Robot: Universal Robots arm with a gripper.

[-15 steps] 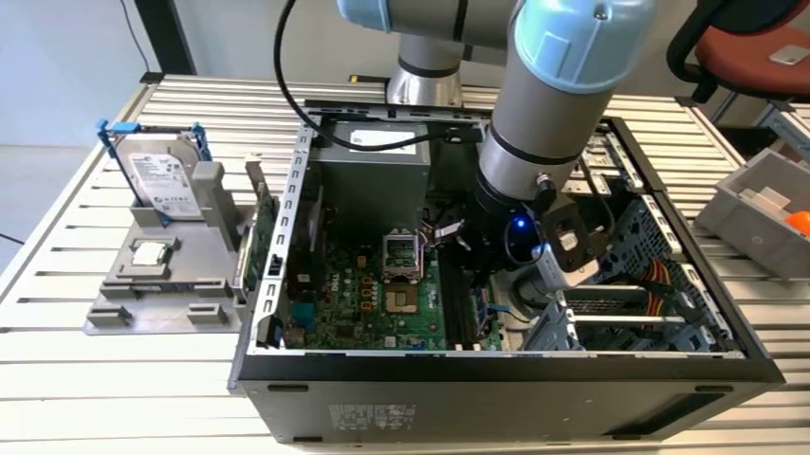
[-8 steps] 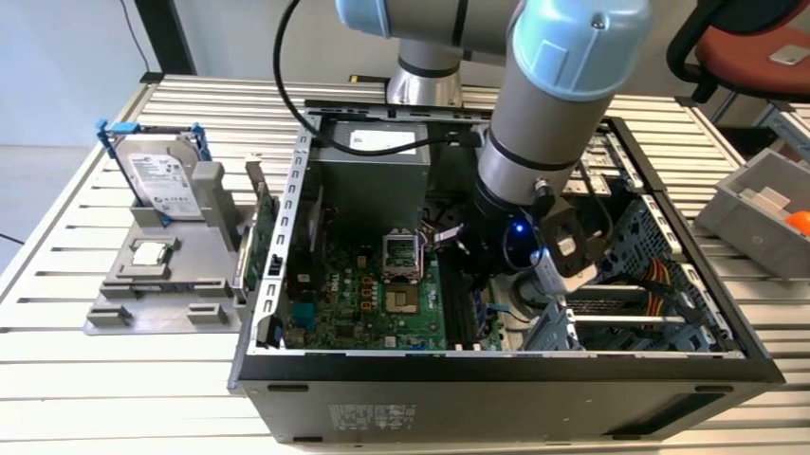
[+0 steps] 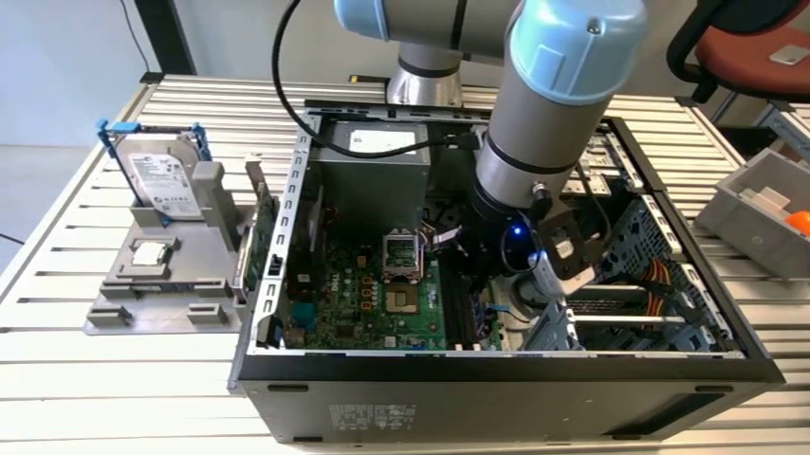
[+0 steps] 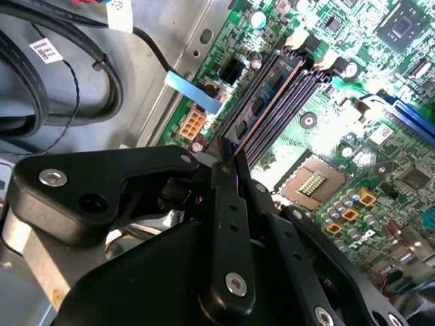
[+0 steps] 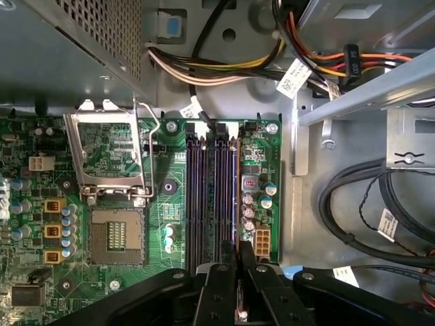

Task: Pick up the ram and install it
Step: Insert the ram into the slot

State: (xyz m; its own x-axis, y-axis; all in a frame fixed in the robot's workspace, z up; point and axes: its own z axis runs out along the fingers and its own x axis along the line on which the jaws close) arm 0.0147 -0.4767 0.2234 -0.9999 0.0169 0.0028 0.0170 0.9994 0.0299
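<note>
My gripper [image 4: 229, 159] is down inside the open computer case [image 3: 506, 365], over the right part of the green motherboard [image 3: 367, 303]. It is shut on the ram [image 4: 262, 105], a thin dark stick seen edge-on. The stick runs out from between the black fingers [image 4: 224, 204] along the row of memory slots [image 5: 211, 197] and lies in line with the slot nearest the case wall. I cannot tell how deep it sits in that slot. In the first wrist view the gripper [image 5: 239, 261] is at the near end of the slots, and the empty processor socket [image 5: 119, 234] lies beside them.
A silver hard drive in a blue frame [image 3: 165, 180] and a green expansion card [image 3: 262, 246] stand on a grey fixture [image 3: 152, 284] at the exterior view's left. Black cables [image 5: 367, 197] and a metal drive cage [image 3: 633, 313] crowd the case beside the slots. A grey bin [image 3: 765, 204] is at the right.
</note>
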